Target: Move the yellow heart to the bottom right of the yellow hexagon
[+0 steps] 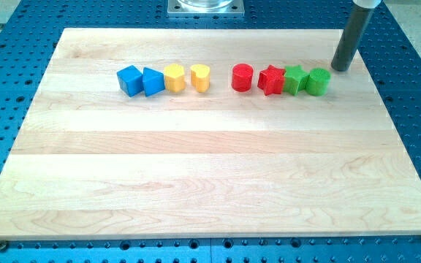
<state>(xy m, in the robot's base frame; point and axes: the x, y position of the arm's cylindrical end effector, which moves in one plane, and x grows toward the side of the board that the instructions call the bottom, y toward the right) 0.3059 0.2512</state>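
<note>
The yellow heart (200, 77) sits in a row of blocks near the view's top, just right of the yellow hexagon (174, 77), with a small gap between them. My tip (340, 69) rests on the board at the view's upper right, far right of the heart and just up-right of the green cylinder (318, 81). It touches no block.
The row holds, from the view's left, a blue cube (129, 79), a blue triangle block (153, 82), then the yellow pair, a red cylinder (243, 77), a red star (271, 79), a green star (294, 78). The wooden board (210, 183) lies on a blue perforated table.
</note>
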